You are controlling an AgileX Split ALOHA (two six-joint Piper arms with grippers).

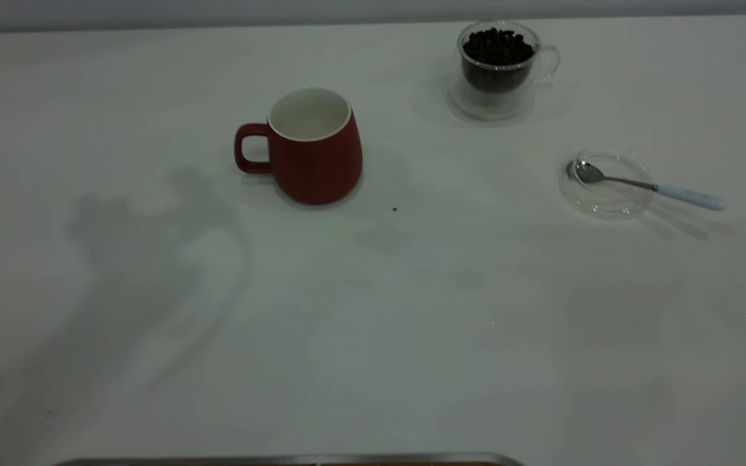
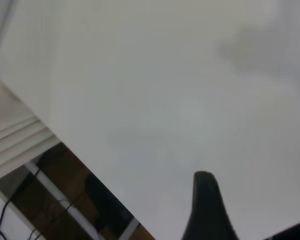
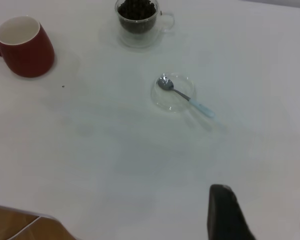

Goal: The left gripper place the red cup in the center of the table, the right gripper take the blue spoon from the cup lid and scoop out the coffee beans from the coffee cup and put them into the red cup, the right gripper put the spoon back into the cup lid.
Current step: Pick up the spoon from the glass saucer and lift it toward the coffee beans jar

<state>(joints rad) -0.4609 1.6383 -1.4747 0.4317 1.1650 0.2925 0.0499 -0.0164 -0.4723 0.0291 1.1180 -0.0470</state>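
Sitting upright mid-table (image 1: 412,323), the red cup (image 1: 313,147) is empty; coffee cup (image 1: 497,65) of coffee beans (image 1: 497,46) behind, blue spoon (image 1: 651,186) across the cup lid (image 1: 606,184). Left wrist: left gripper (image 2: 250,210), spread unclear. Right wrist: right gripper (image 3: 265,212) partly open.

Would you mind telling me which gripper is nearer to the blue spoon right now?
The right gripper is nearer: its wrist view shows the blue spoon on the cup lid ahead. The left gripper sees only bare table near the edge.
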